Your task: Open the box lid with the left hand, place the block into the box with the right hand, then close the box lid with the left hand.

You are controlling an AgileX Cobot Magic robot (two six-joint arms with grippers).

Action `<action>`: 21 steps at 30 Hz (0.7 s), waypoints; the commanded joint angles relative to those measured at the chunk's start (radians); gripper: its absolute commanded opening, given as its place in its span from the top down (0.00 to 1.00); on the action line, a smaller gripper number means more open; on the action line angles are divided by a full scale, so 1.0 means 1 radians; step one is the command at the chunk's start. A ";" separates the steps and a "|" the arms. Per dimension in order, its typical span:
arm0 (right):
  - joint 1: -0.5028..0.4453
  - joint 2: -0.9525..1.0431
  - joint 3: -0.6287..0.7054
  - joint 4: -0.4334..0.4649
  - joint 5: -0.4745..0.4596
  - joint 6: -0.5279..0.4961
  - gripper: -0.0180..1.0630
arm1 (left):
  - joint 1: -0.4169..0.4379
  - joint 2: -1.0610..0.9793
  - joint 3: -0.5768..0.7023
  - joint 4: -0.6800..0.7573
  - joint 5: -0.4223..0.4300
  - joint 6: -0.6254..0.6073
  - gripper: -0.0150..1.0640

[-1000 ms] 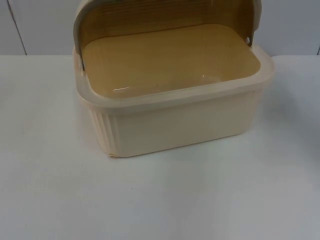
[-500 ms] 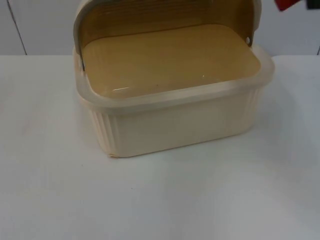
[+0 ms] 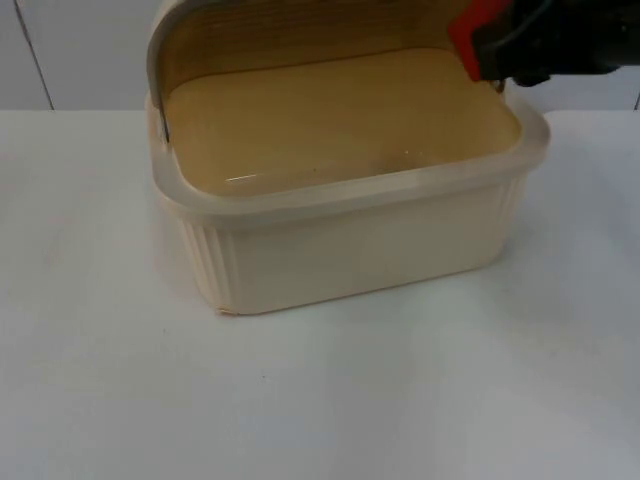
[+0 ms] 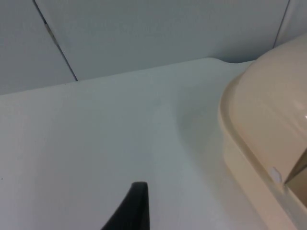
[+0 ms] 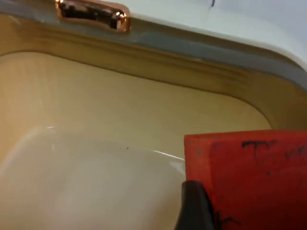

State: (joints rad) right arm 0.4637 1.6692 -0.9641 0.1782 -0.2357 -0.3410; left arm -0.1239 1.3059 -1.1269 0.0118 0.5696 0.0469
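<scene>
Right gripper (image 3: 478, 45) clamped on red block (image 3: 468, 28) – over box (image 3: 350, 240) back-right corner, cavity lies below-left. Lid (image 3: 300, 25) up. Left gripper (image 4: 132, 211) waits beside box – fingers: can't tell.

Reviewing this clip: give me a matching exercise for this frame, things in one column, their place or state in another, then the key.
Things:
1. box lid
2. red block
3. left gripper
4. box

States:
A. over bare table beside the box
B. raised open
C. held by the right gripper above the box's far right corner
D. nothing inside yet

Pairs: 1-B, 2-C, 3-A, 4-D
</scene>
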 commanded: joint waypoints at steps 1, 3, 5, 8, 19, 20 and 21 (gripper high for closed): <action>0.003 0.032 -0.038 0.008 -0.009 0.001 0.98 | -0.006 0.001 -0.007 -0.002 -0.023 0.000 0.01; 0.003 0.053 -0.053 0.001 0.011 -0.004 0.98 | -0.006 0.001 -0.007 -0.002 -0.030 0.000 0.01; 0.010 0.096 -0.087 -0.020 0.052 -0.030 0.98 | -0.006 0.001 -0.007 -0.002 -0.034 0.000 0.01; 0.012 0.137 -0.108 -0.020 0.052 -0.038 0.98 | -0.006 0.001 -0.007 -0.002 -0.029 0.000 0.01; 0.038 0.279 -0.237 0.015 0.089 -0.056 0.94 | -0.006 0.001 -0.007 0.000 -0.006 0.000 0.01; 0.038 0.279 -0.237 0.015 0.089 -0.056 0.94 | -0.006 0.001 -0.007 0.000 -0.006 0.000 0.01; 0.038 0.281 -0.241 0.015 0.095 -0.056 0.89 | -0.006 0.001 -0.007 0.000 -0.006 0.000 0.01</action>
State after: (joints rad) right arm 0.4989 1.9488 -1.1947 0.1893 -0.1433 -0.3925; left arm -0.1239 1.3059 -1.1269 0.0118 0.5620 0.0469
